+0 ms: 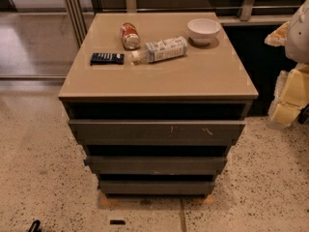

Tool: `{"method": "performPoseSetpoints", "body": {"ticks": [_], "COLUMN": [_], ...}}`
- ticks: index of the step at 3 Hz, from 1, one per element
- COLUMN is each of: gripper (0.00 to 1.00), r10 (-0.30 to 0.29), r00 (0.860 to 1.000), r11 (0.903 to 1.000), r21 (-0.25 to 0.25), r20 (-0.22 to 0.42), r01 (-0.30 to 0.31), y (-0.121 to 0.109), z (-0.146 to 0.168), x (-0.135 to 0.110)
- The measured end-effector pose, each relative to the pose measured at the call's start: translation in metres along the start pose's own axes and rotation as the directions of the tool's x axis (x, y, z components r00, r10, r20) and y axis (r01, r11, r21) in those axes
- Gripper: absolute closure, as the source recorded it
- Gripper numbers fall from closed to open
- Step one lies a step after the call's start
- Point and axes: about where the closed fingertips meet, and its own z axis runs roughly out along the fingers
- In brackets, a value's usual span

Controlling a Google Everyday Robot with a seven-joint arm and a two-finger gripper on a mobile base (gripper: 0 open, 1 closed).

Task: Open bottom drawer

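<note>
A grey-brown cabinet [159,76] with three handleless drawer fronts stands in the middle of the camera view. The bottom drawer [155,186] is the narrowest, plain dark front, just above the floor; no tray shows in it. Above it are the mid-sized grey front [155,164] and the widest front [157,129] with pale scratch marks. My arm [295,83], white and yellowish, is at the right edge, well right of the cabinet and above the bottom drawer. Of my gripper [304,114] the open, pale yellowish fingers show at that edge, touching nothing.
On the cabinet top lie a red can [129,36], a plastic bottle [161,50] on its side, a dark blue packet [106,58] and a white bowl [203,30]. A small dark object [117,222] lies on the speckled floor in front. A dark counter stands behind.
</note>
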Motion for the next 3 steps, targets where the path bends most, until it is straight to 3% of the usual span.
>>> {"method": "performPoseSetpoints", "body": {"ticks": [1,2,3], "gripper": [0.0,0.0,0.0], "r10": [0.0,0.016,-0.001], "r00": [1.0,0.999,0.998], "r11": [1.0,0.9997,0.9967], "r21": [0.0,-0.019,-0.081], "r20": [0.0,0.04,0.071], "r01": [0.0,-0.015,0.007], "y": [0.0,0.002,0.003], "z": [0.0,0.009,0.021], "x": [0.0,0.002,0.001]}}
